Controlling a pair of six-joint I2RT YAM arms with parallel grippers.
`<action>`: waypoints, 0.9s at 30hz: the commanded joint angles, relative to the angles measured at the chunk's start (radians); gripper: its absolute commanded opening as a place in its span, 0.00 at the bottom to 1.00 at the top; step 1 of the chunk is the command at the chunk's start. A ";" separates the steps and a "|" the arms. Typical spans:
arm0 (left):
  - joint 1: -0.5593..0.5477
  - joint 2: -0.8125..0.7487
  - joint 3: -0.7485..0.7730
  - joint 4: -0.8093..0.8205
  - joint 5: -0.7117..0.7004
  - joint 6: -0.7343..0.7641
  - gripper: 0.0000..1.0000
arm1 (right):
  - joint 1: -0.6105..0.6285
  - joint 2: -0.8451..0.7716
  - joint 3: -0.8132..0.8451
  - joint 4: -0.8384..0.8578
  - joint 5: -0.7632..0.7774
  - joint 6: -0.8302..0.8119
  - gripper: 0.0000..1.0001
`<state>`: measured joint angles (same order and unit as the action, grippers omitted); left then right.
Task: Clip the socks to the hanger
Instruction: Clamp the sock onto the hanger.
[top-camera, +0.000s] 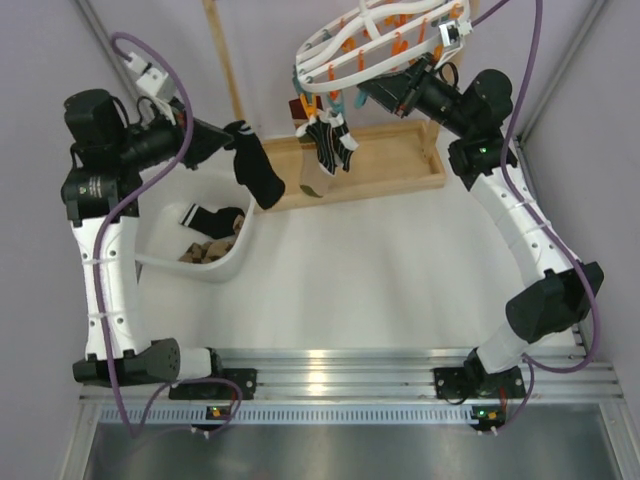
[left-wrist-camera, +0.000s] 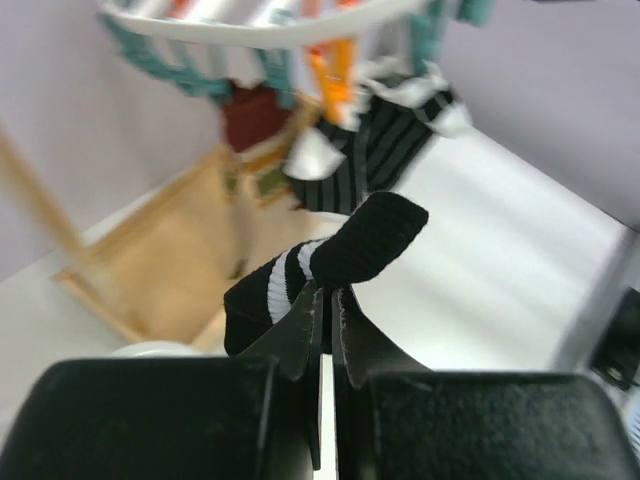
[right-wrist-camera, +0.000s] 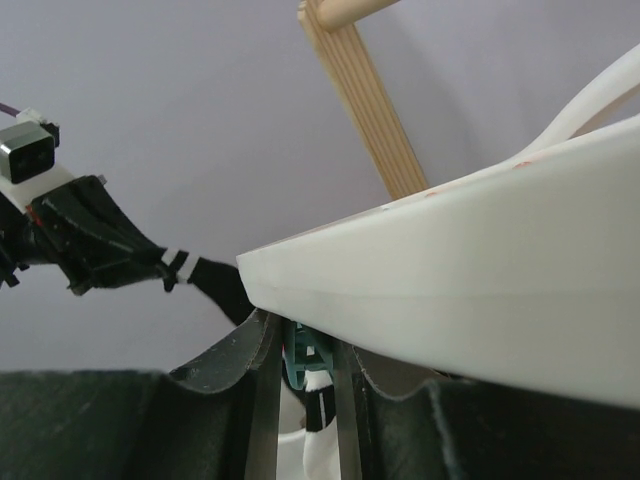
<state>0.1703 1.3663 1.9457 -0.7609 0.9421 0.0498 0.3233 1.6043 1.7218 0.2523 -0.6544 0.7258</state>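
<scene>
My left gripper (top-camera: 232, 135) is shut on a black sock with two white cuff bands (top-camera: 260, 172), holding it in the air left of the hanger. In the left wrist view the jaws (left-wrist-camera: 328, 300) pinch that sock (left-wrist-camera: 370, 235) near its cuff. The white lattice hanger (top-camera: 340, 50) hangs at the top centre, tilted, with orange and teal pegs. A dark patterned sock (top-camera: 325, 145) hangs clipped under it and also shows in the left wrist view (left-wrist-camera: 385, 140). My right gripper (right-wrist-camera: 305, 350) is under the hanger rim (right-wrist-camera: 480, 270), shut on a teal peg (right-wrist-camera: 305, 355).
A white tub (top-camera: 225, 268) at the left holds more socks (top-camera: 210, 215). The wooden stand's base tray (top-camera: 400, 170) and its upright post (top-camera: 225, 60) stand behind, under the hanger. Purple cables loop over both arms.
</scene>
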 joint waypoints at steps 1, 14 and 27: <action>-0.142 -0.055 -0.088 0.078 0.049 -0.039 0.00 | 0.013 -0.001 0.045 -0.011 0.091 -0.034 0.00; -0.613 0.122 -0.125 0.492 -0.114 -0.356 0.00 | 0.030 -0.004 0.041 -0.007 0.061 -0.002 0.00; -0.658 0.307 -0.016 0.574 -0.230 -0.519 0.00 | 0.031 -0.046 -0.002 0.044 0.010 0.004 0.00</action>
<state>-0.4946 1.6920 1.8652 -0.2943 0.7471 -0.4107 0.3500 1.5948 1.7222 0.2489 -0.6411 0.7261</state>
